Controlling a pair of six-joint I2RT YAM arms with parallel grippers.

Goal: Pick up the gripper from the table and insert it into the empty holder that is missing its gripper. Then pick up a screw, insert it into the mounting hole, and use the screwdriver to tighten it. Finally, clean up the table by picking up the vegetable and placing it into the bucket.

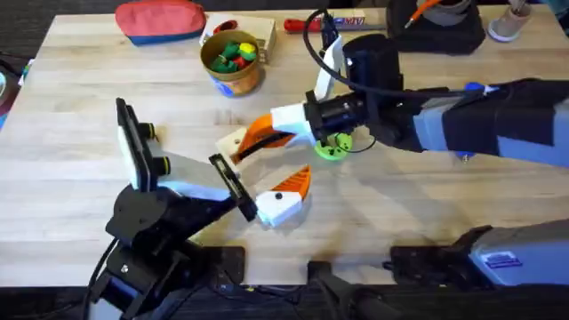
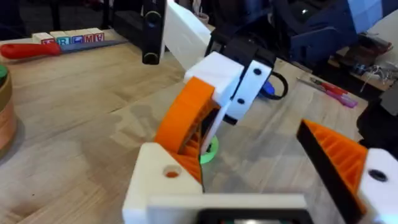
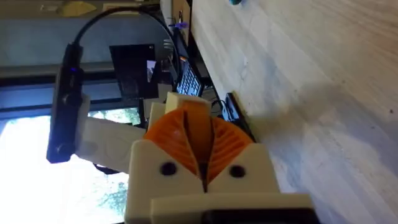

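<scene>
The bucket [image 1: 240,84] stands at 12 o'clock on the table [image 1: 80,107], upright. It holds small toy vegetables: a green one [image 1: 233,47], a yellow one [image 1: 248,54] and a red one [image 1: 226,64]. Just beside it at 11 o'clock lies a red pouch [image 1: 160,21]; I cannot tell what is in it.

At the middle of the table the two arms meet. The left gripper [image 1: 267,167] is spread wide and has hold of nothing. One finger carries an orange pad [image 2: 339,155]. The other is the holder [image 2: 158,186], plain white on its outer side, with a speck of orange showing in its mounting hole.

The right gripper [image 1: 253,140] reaches in between those fingers. Its long axis runs from 2 o'clock down to 8 o'clock, and its tip rests against the holder. Its two orange pads [image 3: 186,140] are closed on a loose orange piece between them. From the left wrist, a ribbed orange wedge [image 2: 183,118] leans on the holder's inner face, narrow end down toward it. I cannot tell whether this is the loose piece or the right gripper's own pad.

A green piece [image 1: 333,148] lies on the table under the right arm, at 3 o'clock from the gripper tips.
</scene>
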